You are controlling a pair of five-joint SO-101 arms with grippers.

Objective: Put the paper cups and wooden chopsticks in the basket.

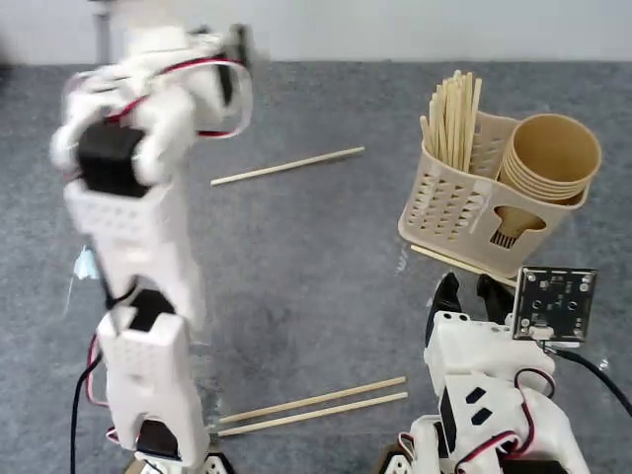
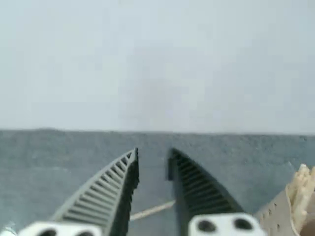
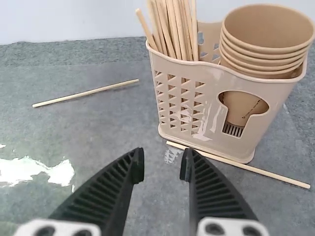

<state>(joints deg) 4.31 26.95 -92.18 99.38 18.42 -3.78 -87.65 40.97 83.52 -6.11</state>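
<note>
Nesting tan paper cups [image 3: 266,44]

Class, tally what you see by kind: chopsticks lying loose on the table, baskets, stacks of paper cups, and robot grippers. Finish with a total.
Loose chopsticks: 4
Basket: 1
Stack of paper cups: 1
Grippers: 2, the left gripper and the right gripper
Total: 8
</note>
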